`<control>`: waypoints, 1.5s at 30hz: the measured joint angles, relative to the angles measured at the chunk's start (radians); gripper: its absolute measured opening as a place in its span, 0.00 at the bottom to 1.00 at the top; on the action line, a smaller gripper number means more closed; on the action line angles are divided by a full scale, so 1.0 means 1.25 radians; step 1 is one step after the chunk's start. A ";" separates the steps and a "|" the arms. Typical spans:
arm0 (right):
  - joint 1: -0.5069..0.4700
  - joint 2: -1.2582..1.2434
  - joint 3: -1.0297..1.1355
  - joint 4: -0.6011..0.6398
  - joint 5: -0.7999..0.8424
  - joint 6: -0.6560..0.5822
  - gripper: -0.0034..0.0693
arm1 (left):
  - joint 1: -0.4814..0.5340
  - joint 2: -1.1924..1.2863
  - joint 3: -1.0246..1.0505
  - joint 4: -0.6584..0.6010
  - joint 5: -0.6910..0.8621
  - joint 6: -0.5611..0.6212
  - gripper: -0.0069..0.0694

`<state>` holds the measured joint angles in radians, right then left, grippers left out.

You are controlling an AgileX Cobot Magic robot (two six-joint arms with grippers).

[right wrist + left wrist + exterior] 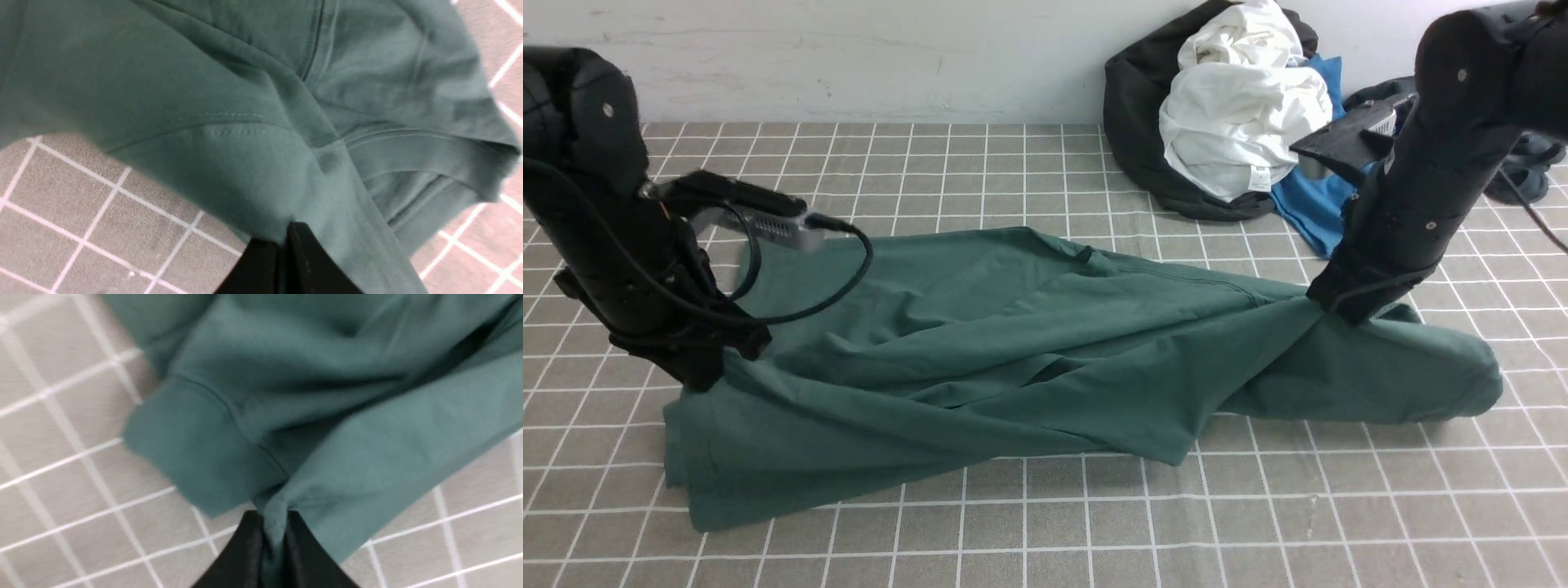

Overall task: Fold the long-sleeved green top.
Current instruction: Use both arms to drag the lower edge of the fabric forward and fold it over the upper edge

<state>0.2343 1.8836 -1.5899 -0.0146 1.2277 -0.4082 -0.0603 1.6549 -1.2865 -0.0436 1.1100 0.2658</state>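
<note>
Left claw (274, 524) and right claw (286, 239) each clamp a thin pinch of the green long-sleeved top (1013, 343), sagging over the desk (1094, 523) just before the clothes heap (1233, 122); pulled tauter, those slim bites may slip.

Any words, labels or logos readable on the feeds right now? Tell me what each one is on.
Readable text: none in any view.
Small tag on the white garment in the pile at the back: dark marks, too small to read.
Green top: no print, logo or label shows in the front view or either wrist view.
</note>
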 joint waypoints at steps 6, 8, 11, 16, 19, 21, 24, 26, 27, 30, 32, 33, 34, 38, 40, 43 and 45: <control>0.000 -0.089 0.000 -0.045 0.008 -0.031 0.05 | 0.075 -0.161 -0.033 0.056 -0.152 -0.107 0.11; 0.000 -0.085 0.000 -0.059 -0.004 -0.055 0.05 | 0.100 -0.144 -0.059 0.049 -0.195 -0.114 0.11; 0.000 -0.057 0.000 -0.077 -0.080 -0.069 0.05 | 0.118 -0.087 -0.106 0.030 -0.237 -0.115 0.11; -0.008 0.041 0.000 -0.107 -0.294 -0.073 0.05 | 0.124 0.097 -0.218 0.014 -0.311 -0.118 0.11; -0.012 0.093 0.000 -0.114 -0.378 -0.073 0.05 | 0.124 0.192 -0.284 0.013 -0.329 -0.121 0.11; -0.014 0.128 0.000 -0.127 -0.435 -0.074 0.05 | 0.124 0.257 -0.335 0.013 -0.332 -0.131 0.11; -0.016 0.172 0.000 -0.144 -0.516 -0.049 0.09 | 0.124 0.350 -0.412 0.013 -0.344 -0.142 0.12; -0.018 0.195 0.000 -0.155 -0.550 -0.019 0.15 | 0.124 0.396 -0.454 0.014 -0.347 -0.143 0.16; -0.019 0.200 0.000 -0.159 -0.560 -0.005 0.19 | 0.124 0.414 -0.471 0.014 -0.348 -0.143 0.20; -0.024 0.208 0.000 -0.165 -0.577 0.033 0.33 | 0.124 0.456 -0.511 0.018 -0.348 -0.144 0.32; -0.025 0.207 -0.009 -0.168 -0.573 0.066 0.47 | 0.125 0.482 -0.543 0.020 -0.347 -0.144 0.49; -0.025 0.206 -0.015 -0.168 -0.565 0.075 0.51 | 0.125 0.483 -0.553 0.021 -0.343 -0.144 0.53; -0.023 0.199 -0.034 -0.166 -0.548 0.089 0.56 | 0.125 0.483 -0.567 0.021 -0.329 -0.144 0.61; -0.007 0.159 -0.109 -0.095 -0.468 0.115 0.56 | 0.123 0.454 -0.612 0.005 -0.246 -0.145 0.69; 0.011 0.150 -0.151 0.001 -0.419 0.067 0.43 | 0.116 0.430 -0.621 -0.009 -0.197 -0.135 0.65; 0.034 0.167 -0.179 0.167 -0.364 -0.078 0.20 | 0.100 0.412 -0.627 -0.010 -0.152 -0.097 0.54; 0.047 0.194 -0.183 0.255 -0.345 -0.174 0.10 | 0.090 0.410 -0.628 0.001 -0.144 -0.088 0.46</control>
<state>0.2927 2.1262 -1.8190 0.3037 0.7959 -0.6254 0.0520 2.1673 -2.0715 -0.0421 0.9301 0.1556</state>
